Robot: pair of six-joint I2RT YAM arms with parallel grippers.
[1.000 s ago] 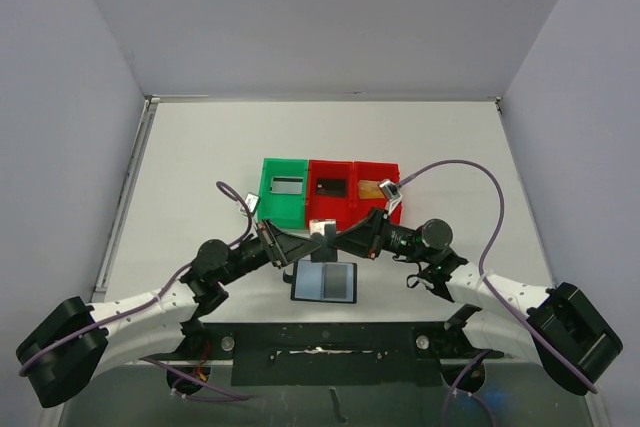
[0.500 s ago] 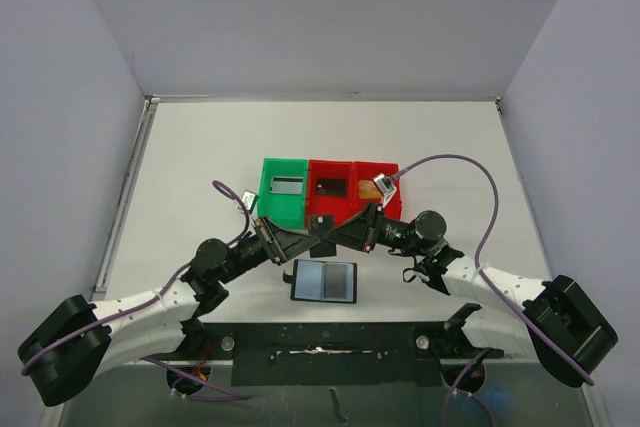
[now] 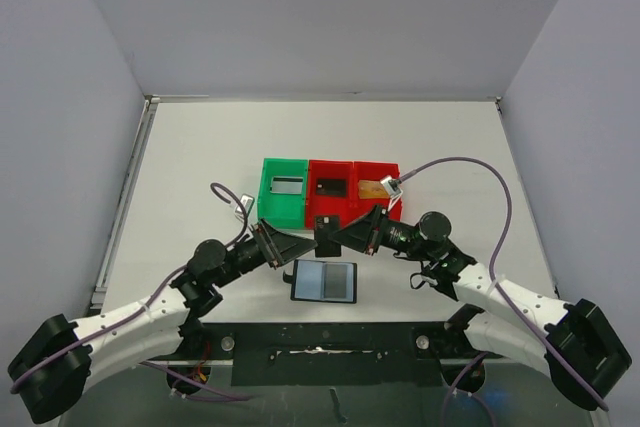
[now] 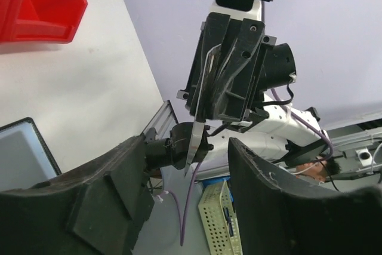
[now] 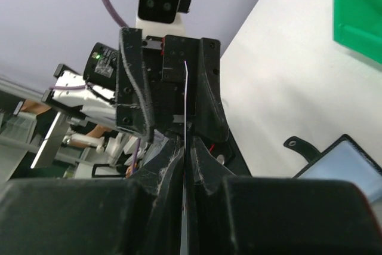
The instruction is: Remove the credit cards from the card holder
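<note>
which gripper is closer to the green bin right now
left. the left gripper sits just in front of the green bin, off its near right corner; the right gripper, shut on a card, is further right, in front of the middle red bin.

White table (image 3: pixel 200 167), carrying:
- green bin (image 3: pixel 282 215), middle red bin (image 3: pixel 332 205) and right red bin (image 3: pixel 377 165), side by side in one row, mid-table
- black card holder (image 3: pixel 325 281), lying open and flat, near the front edge

1. The card (image 5: pixel 185 97) showed edge-on in the right wrist view, its face hidden.
2. The card holder (image 4: pixel 24 153) was cut off at the left wrist view's edge.
3. The contents of the bins (image 3: pixel 335 209) were cards, one in each.
</note>
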